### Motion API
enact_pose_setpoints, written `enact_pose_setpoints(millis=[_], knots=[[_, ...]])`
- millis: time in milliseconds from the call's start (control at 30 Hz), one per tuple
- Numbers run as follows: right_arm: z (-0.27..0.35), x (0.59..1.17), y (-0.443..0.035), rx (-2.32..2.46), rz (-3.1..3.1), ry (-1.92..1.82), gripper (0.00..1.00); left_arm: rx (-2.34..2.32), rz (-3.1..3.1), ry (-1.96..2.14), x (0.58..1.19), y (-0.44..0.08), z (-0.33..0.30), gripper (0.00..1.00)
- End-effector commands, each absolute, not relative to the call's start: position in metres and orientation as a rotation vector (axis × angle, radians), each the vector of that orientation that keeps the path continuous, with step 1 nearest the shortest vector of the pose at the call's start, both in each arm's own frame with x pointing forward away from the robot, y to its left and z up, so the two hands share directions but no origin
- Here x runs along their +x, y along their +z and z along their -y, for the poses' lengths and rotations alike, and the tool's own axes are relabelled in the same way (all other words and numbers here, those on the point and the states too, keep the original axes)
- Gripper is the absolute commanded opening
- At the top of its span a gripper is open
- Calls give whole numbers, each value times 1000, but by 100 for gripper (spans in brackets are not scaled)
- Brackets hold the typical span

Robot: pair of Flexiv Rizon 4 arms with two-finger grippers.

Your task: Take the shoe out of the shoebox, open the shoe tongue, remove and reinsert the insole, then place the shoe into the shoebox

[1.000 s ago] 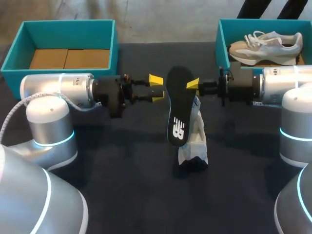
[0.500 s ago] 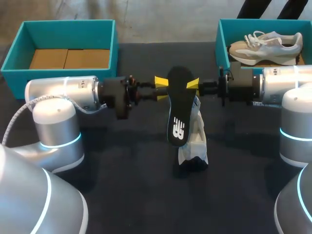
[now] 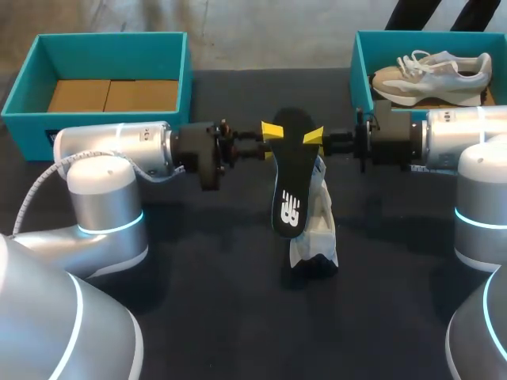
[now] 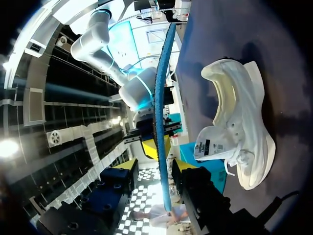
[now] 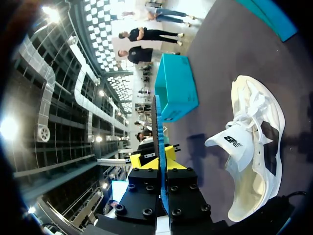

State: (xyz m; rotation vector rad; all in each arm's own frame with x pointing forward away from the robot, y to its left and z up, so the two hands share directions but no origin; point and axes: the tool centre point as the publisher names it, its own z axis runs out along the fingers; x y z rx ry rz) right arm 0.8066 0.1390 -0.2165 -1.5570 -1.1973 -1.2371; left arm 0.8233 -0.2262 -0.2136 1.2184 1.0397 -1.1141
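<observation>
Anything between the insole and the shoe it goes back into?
Nothing visible. The insole hangs from the right pincer over the shoe. The left pincer is at the insole's upper end, away from that path.

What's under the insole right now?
The white shoe, on the table. The insole, held in the right gripper, hides part of it from the head view; the wrist views show its opening empty.

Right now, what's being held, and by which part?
The right gripper clamps the insole by the edge of its unprinted end; the left gripper, jaws open, only straddles it.
</observation>
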Motion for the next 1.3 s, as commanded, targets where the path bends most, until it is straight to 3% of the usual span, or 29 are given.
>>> enact_pose_setpoints(millis=[33, 467, 1067, 1233, 1267, 1300], knots=[[-141, 807, -216, -1562, 1200, -1234, 0, 1221, -1038, -1114, 824, -216, 231, 45], [-141, 807, -216, -1562, 1200, -1234, 0, 1240, -1044, -1116, 826, -219, 239, 37], [-141, 807, -216, -1562, 1200, -1234, 0, 1255, -1046, -1115, 826, -220, 244, 16], [-141, 807, -216, -1562, 1200, -1234, 0, 1261, -1044, -1115, 826, -220, 246, 15], [-141, 807, -216, -1562, 1200, -1234, 0, 1262, -1044, -1115, 826, -220, 246, 13], [-141, 807, -216, -1562, 1200, -1234, 0, 1262, -1044, -1116, 826, -220, 246, 0]])
